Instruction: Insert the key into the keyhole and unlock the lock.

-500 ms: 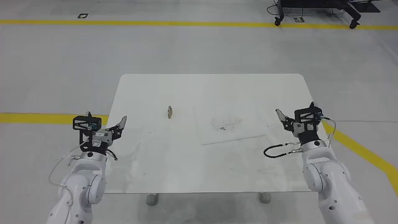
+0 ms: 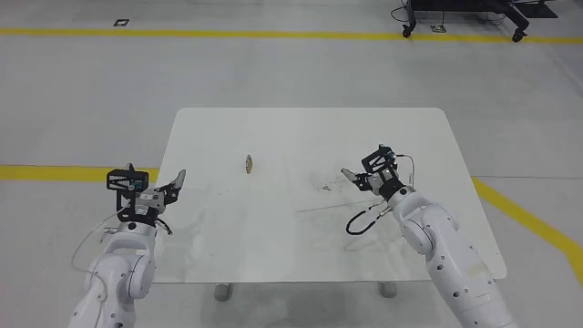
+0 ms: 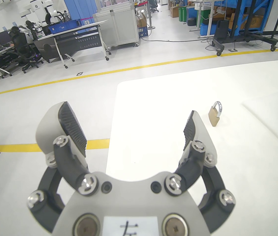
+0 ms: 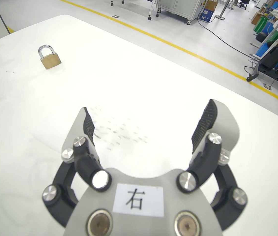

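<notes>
Scene: a two-armed robot works at a white, smooth-topped rectangular table (image 2: 301, 128) with rounded corners, on a pale glossy floor crossed by yellow lines (image 2: 273, 34).

Padlock: a small padlock (image 2: 248, 164) sits alone on the table, just left of the frame's centre in the top view. Its body is a squarish block of brushed brass-coloured metal, and its shackle is a shiny silver arch. It appears to stand on its base with the shackle pointing up and both shackle legs seated in the body.

Left gripper: the left gripper (image 3: 129, 114) hangs at the table's left edge, in the lower left of the top view, well apart from the padlock. Its two fingers are spread wide with nothing between them. Each finger is a pale grey shell lined with a black ribbed rubber pad (image 3: 70, 126), fixed by round silver screws to black curved links.

Right gripper: the right gripper (image 2: 366, 166) is over the table, right of centre in the top view and well apart from the padlock. Its fingers are likewise held wide apart and empty, and have the same grey shells and black ridged pads.

Table marks: a patch of short dark scuff marks (image 4: 121, 131) speckles the tabletop just ahead of the right gripper.
</notes>
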### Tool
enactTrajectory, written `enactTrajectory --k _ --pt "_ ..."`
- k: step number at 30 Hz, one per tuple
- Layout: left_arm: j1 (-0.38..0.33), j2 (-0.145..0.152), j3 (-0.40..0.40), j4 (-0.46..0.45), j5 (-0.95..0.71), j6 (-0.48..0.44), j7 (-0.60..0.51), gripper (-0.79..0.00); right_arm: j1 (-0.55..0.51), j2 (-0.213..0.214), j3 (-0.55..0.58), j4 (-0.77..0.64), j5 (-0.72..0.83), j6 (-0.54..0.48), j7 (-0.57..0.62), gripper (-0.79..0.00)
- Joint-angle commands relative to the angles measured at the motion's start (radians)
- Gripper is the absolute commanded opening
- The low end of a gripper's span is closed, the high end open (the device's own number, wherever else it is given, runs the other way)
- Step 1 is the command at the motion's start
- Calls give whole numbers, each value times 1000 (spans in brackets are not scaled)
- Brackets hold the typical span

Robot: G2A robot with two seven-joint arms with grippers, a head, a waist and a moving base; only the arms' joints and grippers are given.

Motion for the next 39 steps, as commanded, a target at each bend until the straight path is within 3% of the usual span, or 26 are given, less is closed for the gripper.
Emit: enactTrajectory --k 1,5,7,8,10,11,16,19,24,27,29,32,39 --pt "0 0 0 0 0 0 0 0 -2 0 1 -2 0 1 -1 0" --pt "0 0 0 0 0 0 0 0 -2 0 1 -2 0 1 -1 0" --pt "0 0 0 0 0 0 0 0 2 3 -6 2 0 -64 -8 0" --pt "0 0 0 0 0 0 0 0 16 6 -10 10 -37 -108 -7 0" --pt "0 0 0 0 0 0 0 0 66 22 -32 34 -179 -321 -34 0" --pt "0 0 0 0 0 0 0 0 90 30 -29 60 -245 -369 -34 0" --pt "0 0 0 0 0 0 0 0 208 44 -40 178 -256 -659 -80 0" --pt "0 0 0 0 0 0 0 0 273 45 -75 240 -271 -763 -98 0" --pt "0 0 0 0 0 0 0 0 367 35 -200 364 -244 -774 -136 -6" --pt "0 0 0 0 0 0 0 0 433 28 -277 439 -247 -774 -112 -222" --pt "0 0 0 0 0 0 0 0 472 21 -318 490 -233 -774 -104 -237" --pt "0 0 0 0 0 0 0 0 522 13 -367 549 -213 -774 -102 -385" --pt "0 0 0 0 0 0 0 0 595 3 -464 628 -200 -774 -108 -456"
